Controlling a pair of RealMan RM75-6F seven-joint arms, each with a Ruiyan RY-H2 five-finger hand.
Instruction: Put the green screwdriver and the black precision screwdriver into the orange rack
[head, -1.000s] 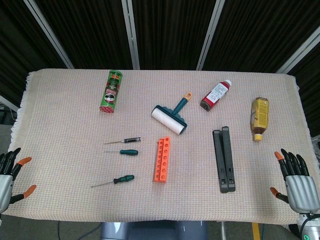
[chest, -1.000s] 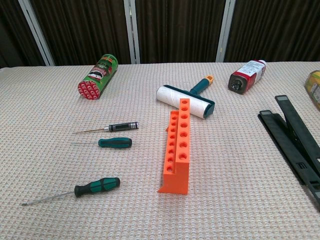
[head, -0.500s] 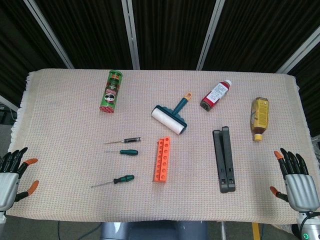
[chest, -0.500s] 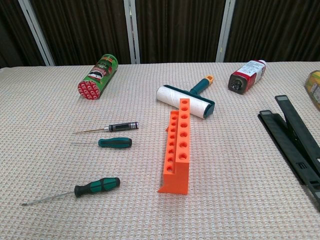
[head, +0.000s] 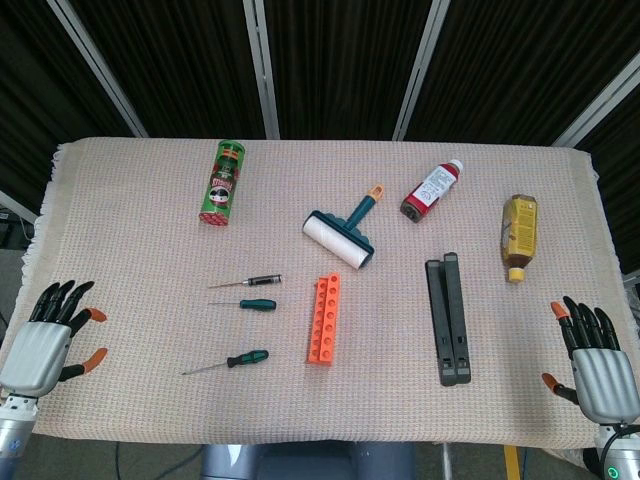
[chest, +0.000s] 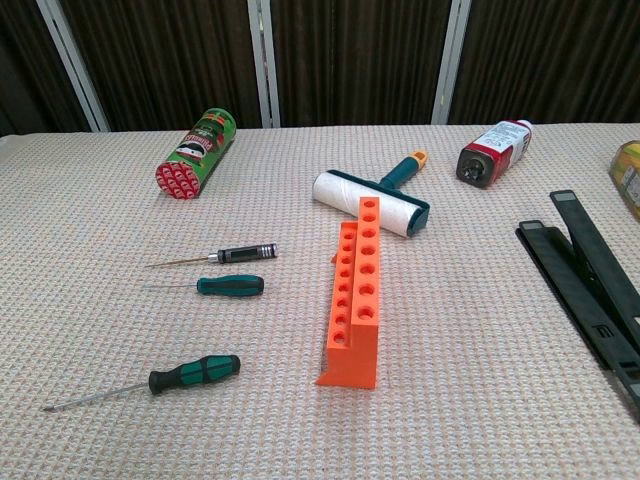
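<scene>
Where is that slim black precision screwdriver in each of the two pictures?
Head view: the slim black precision screwdriver lies left of centre, uppermost of three screwdrivers.
Chest view: it lies left of centre, farthest of the three.
Shared landmark: the orange plastic rack with holes lies to its right in both.

My left hand (head: 50, 340) hovers at the near left corner, back upward, fingers spread and pointing away from me, thumb out to the side, holding nothing. My right hand (head: 595, 362) sits at the near right edge in the same pose, fingers apart and empty. The chest view shows neither hand.
</scene>
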